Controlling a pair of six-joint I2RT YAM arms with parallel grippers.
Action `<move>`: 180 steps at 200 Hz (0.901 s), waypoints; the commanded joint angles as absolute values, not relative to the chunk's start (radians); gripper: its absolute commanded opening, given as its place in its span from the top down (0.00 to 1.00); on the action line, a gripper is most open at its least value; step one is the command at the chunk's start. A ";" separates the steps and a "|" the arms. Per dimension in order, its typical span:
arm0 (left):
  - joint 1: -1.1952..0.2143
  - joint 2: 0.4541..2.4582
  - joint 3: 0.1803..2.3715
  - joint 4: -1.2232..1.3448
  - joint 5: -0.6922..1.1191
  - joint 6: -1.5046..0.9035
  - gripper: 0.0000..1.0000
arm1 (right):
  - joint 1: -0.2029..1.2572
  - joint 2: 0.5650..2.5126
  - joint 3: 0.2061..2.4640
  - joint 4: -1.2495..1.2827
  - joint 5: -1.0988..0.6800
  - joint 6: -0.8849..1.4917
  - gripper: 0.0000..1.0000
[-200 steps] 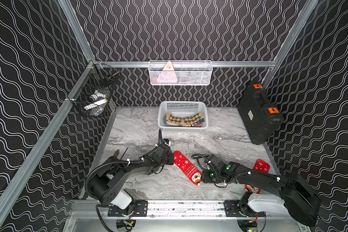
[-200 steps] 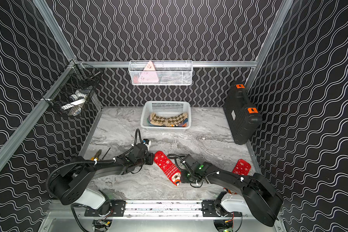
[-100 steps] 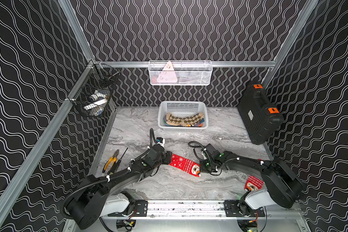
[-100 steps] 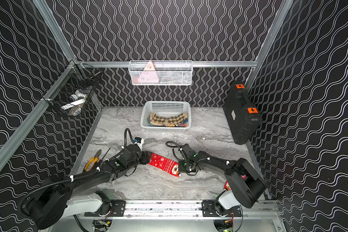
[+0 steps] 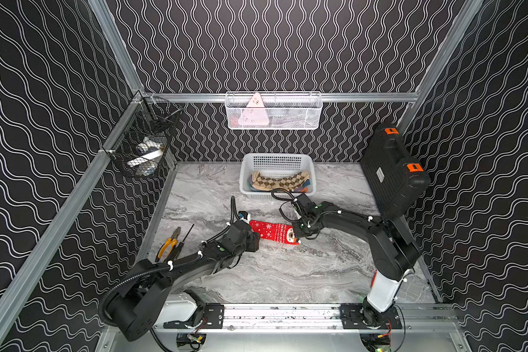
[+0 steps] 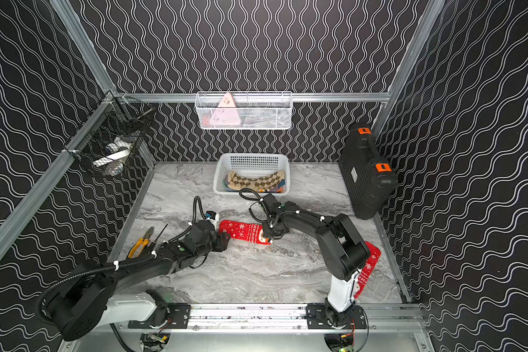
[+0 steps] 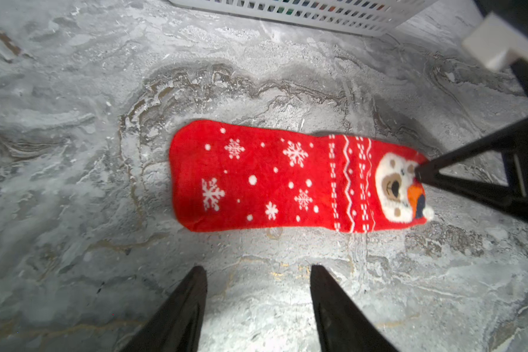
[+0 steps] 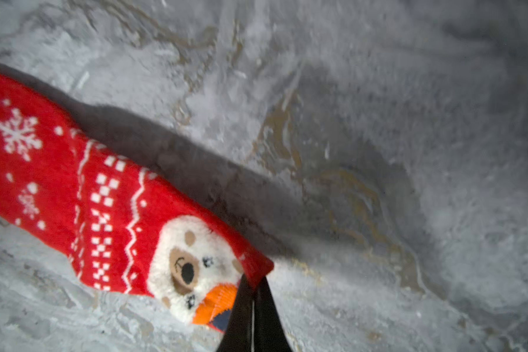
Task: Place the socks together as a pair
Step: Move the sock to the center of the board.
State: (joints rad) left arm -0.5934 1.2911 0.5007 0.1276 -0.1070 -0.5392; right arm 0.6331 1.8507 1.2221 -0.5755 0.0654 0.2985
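Black walls with white wavy lines close in a grey marbled desk (image 5: 272, 280). The right tool (image 8: 252, 282) is pinched tight on the edge of the red Christmas sock (image 7: 272, 176), right by its white animal face. That end sits slightly off the desk and casts a shadow, while the rest lies flat. The left tool (image 7: 257, 268) stands at a middling width with nothing between its fingers. It hovers just beside the sock's long edge, nearer the plain end, and does not touch it.

Past the right tool toward the back wall stands a white basket (image 5: 276, 158). A tan argyle sock (image 5: 281, 181) lies on top of other socks in it. Well behind the right tool, by its arm's base, a second red Christmas sock (image 6: 371, 262) lies partly hidden by the arm. On the left tool's outer side, yellow-handled pliers (image 5: 168, 245) lie near the desk edge. A black case (image 5: 390, 170) leans at the wall beyond the right arm.
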 commanded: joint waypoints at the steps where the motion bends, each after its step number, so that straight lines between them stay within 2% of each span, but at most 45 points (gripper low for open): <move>1: -0.593 1.300 0.498 0.170 -0.103 -0.538 0.41 | 0.633 1.895 1.283 -0.626 0.108 0.216 0.94; 17: -0.593 1.292 0.496 0.166 -0.107 -0.536 0.40 | 0.634 1.928 1.322 -0.630 0.153 0.212 0.90; 33: -0.592 1.281 0.492 0.160 -0.111 -0.533 0.41 | 0.633 1.950 1.354 -0.635 0.221 0.215 0.77; 47: -0.593 1.273 0.492 0.155 -0.111 -0.532 0.40 | 0.633 1.942 1.368 -0.646 0.272 0.228 0.70; 67: -0.593 1.260 0.491 0.155 -0.104 -0.535 0.40 | 0.628 1.863 1.344 -0.656 0.326 0.272 0.62; 88: -0.592 1.245 0.485 0.162 -0.084 -0.545 0.40 | 0.586 1.741 1.275 -0.693 0.367 0.348 0.59; 108: -0.597 1.232 0.470 0.182 -0.070 -0.561 0.40 | 0.435 1.590 1.144 -0.675 0.303 0.421 0.54; 120: -0.601 1.229 0.461 0.194 -0.068 -0.570 0.40 | 0.316 1.503 1.017 -0.619 0.232 0.439 0.41; 131: -0.604 1.227 0.452 0.207 -0.065 -0.579 0.40 | 0.223 1.448 0.951 -0.586 0.200 0.447 0.36; 147: -0.608 1.223 0.434 0.233 -0.057 -0.596 0.40 | 0.123 1.404 0.892 -0.571 0.212 0.473 0.34; 180: -0.615 1.206 0.377 0.328 -0.035 -0.637 0.40 | 0.000 1.388 0.874 -0.604 0.347 0.538 0.32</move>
